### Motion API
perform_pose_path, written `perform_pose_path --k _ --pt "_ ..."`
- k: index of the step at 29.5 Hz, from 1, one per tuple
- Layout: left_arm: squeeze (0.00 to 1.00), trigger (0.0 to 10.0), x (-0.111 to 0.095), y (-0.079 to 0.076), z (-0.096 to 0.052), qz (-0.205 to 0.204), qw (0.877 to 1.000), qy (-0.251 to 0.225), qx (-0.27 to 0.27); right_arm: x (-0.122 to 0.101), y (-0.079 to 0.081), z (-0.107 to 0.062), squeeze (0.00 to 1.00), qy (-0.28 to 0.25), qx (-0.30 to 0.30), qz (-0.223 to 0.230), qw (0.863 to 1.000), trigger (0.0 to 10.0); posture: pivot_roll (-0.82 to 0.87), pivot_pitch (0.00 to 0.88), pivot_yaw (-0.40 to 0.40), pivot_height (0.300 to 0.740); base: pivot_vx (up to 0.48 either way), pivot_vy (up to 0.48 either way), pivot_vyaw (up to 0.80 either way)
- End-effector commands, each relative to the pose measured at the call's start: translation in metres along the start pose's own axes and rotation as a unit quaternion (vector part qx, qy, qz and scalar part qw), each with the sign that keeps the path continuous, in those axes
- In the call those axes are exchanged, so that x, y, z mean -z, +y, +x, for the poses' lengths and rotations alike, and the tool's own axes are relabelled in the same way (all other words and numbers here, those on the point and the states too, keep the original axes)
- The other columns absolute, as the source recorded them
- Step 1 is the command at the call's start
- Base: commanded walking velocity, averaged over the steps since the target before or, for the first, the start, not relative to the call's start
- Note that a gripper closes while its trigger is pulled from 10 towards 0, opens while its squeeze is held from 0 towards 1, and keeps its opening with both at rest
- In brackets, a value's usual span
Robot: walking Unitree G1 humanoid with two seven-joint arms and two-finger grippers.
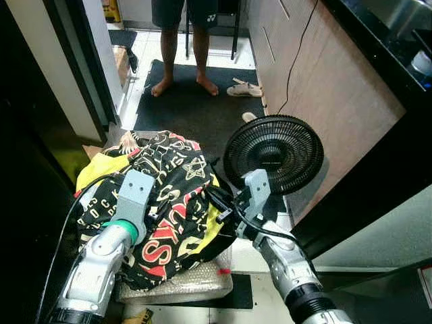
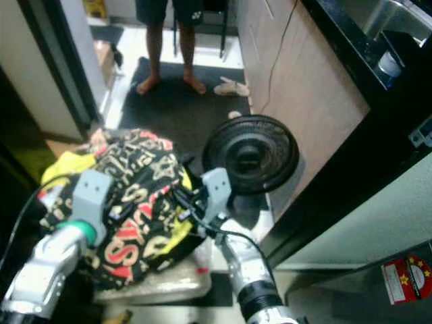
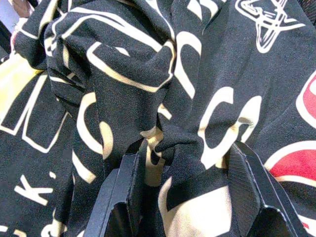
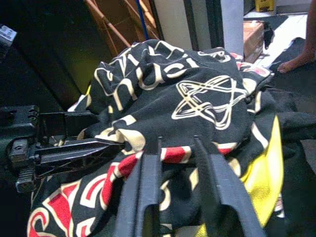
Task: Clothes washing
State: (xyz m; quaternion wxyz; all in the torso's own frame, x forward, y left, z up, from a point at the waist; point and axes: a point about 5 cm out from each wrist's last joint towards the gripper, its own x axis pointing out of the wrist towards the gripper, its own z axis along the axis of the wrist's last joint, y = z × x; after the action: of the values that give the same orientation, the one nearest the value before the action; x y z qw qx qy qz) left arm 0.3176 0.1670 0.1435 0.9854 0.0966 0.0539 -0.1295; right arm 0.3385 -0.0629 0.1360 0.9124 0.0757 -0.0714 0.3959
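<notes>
The left gripper [image 3: 180,182] has its two black fingers [image 3: 129,185] spread with a fold of the black printed garment [image 1: 169,196] pinched between them, while the right gripper [image 4: 177,163] presses into the same garment's right side, fingers narrowly parted around the cloth. The garment lies heaped just left of the black fan [image 1: 273,154], on a pale cushion-like pad [image 1: 189,283]. Beyond the fan a person [image 1: 182,47] stands barefoot on a dark mat [image 1: 196,101].

Person [image 1: 183,40] — cut off above shorts
</notes>
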Motion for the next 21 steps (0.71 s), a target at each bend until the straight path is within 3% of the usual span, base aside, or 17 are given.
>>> perform_pose_path --k 1,3,15,19,20,21 --pt "0.04 10.0 0.006 -0.003 -0.001 -0.001 1.000 0.014 0.001 0.006 0.002 -0.004 1.00 0.005 -0.002 0.017 1.000 10.0 0.11 0.236 -0.045 0.740 0.000 0.000 0.00" --pt "0.00 10.0 0.006 -0.003 -0.001 -0.002 1.000 0.014 0.000 0.005 0.003 0.000 1.00 0.004 -0.007 0.020 1.000 10.0 0.11 0.236 -0.045 0.740 0.000 0.000 0.00" --pt "0.00 10.0 0.003 0.000 -0.002 -0.008 1.000 0.015 -0.009 0.001 0.014 0.028 1.00 0.019 -0.024 0.022 0.999 10.0 0.15 0.255 -0.056 0.740 0.000 0.000 0.00" --pt "0.00 10.0 -0.001 0.004 0.000 -0.008 1.000 0.013 -0.015 0.011 0.012 0.035 1.00 0.081 0.023 -0.030 0.996 10.0 0.16 0.260 -0.062 0.740 0.000 0.000 0.00" --pt "0.00 10.0 -0.002 0.004 0.001 -0.008 1.000 0.012 -0.016 0.014 0.012 0.036 0.00 0.095 0.034 -0.038 0.994 10.0 0.16 0.260 -0.062 0.740 0.000 0.000 0.00" --pt "0.00 10.0 -0.003 0.004 0.002 -0.007 1.000 0.011 -0.016 0.017 0.012 0.037 0.00 0.109 0.046 -0.039 0.992 10.0 0.16 0.259 -0.064 0.740 0.000 0.000 0.00"
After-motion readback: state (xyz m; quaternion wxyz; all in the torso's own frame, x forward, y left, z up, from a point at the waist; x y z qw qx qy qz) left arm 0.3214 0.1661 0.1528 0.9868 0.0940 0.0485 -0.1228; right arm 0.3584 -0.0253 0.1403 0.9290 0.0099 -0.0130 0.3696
